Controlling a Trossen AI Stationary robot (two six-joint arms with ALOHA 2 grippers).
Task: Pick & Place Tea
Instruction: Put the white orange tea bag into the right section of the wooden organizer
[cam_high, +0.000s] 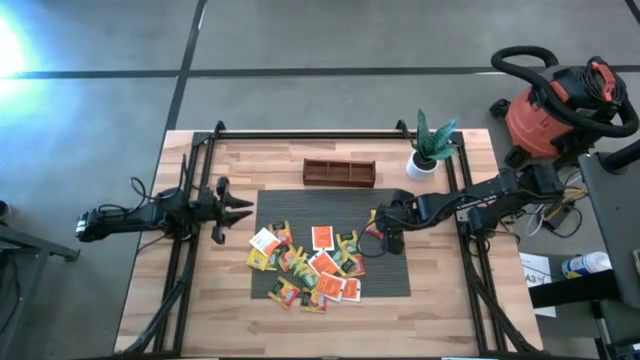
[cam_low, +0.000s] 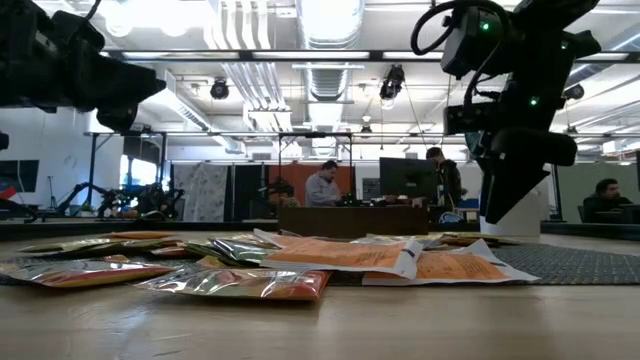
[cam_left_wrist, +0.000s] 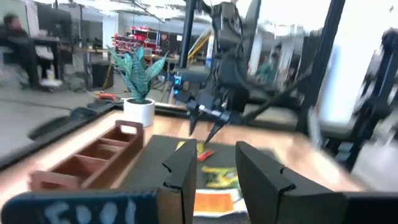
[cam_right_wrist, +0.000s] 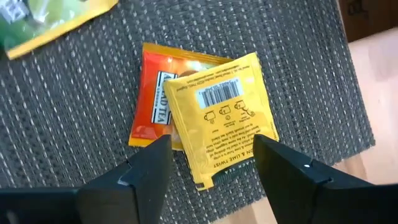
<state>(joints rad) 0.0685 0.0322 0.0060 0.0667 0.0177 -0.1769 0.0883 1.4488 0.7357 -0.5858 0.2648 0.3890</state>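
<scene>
Several orange-red, yellow, green and white tea sachets lie in a loose overlapping heap on the grey ribbed mat. At the mat's right part a yellow sachet lies barcode side up, partly on top of an orange-red one. My right gripper hangs open just above this pair, pointing steeply down, one finger on each side of the yellow sachet's near corner, clear of it. My left gripper is moving, part open, at the mat's left edge, held level above the table.
A long dark brown wooden tray with compartments stands beyond the mat's far edge. A potted plant stands at the far right corner. Black frame rails run along both table sides. A red shop vacuum sits off the table.
</scene>
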